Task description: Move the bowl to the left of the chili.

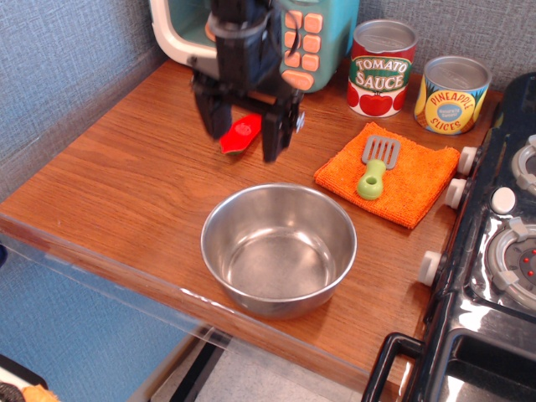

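My end effector (240,135) is hanging above the desk (126,176) with its two fingers (273,134) spread well apart and holding nothing. The chili (240,134) is lying flat on the desk and showing between the fingers in this view; the fingertips are not touching the wood.

The bowl (279,249) is sitting upright at 5 o'clock from my end effector, well apart from the chili and near the front edge of the desk, with nothing inside it.

At 3 o'clock from my end effector an orange cloth (410,180) is lying flat, and a spatula (374,166) with a green handle is resting on it, its grey blade pointing toward 12 o'clock.

Beyond the cloth, at 1 to 2 o'clock from me, a tomato sauce can (382,67) and a pineapple can (452,94) are standing upright side by side against the wall, close together.

A teal toy microwave (322,38) is standing at 12 o'clock, directly behind my arm, which is covering part of its front.

A toy stove (502,251) is filling the right edge of the view, its white knobs (456,193) facing the cloth.
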Robot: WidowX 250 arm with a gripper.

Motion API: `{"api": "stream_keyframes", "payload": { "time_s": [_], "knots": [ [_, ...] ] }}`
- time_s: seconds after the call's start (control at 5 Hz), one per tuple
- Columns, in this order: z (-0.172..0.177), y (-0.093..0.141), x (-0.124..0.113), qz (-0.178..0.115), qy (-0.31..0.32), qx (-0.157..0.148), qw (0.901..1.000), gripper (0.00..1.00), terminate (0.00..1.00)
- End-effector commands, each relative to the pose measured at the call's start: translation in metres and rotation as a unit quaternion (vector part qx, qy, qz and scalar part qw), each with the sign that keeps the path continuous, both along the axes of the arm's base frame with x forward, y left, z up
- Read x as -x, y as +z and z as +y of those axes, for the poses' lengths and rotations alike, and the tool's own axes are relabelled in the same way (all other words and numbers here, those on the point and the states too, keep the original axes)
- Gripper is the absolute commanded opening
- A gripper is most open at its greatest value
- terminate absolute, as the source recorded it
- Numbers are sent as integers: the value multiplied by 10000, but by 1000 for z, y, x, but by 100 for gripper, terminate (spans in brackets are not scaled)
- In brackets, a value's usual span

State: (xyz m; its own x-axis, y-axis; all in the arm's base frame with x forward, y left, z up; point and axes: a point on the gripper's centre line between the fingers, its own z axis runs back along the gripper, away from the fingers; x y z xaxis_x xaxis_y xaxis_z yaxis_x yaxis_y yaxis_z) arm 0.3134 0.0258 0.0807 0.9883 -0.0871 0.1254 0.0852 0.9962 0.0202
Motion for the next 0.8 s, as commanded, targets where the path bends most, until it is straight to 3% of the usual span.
{"api": "stream_keyframes", "payload": {
  "time_s": [0.0, 0.4, 0.6],
  "knots": [
    [-4, -17, 21, 371, -170, 75, 9991, 100, 0],
    [-12, -45, 36, 792, -332, 80, 9963, 100, 0],
    [-13, -50, 35, 749, -354, 132, 9965, 0, 0]
  ]
}}
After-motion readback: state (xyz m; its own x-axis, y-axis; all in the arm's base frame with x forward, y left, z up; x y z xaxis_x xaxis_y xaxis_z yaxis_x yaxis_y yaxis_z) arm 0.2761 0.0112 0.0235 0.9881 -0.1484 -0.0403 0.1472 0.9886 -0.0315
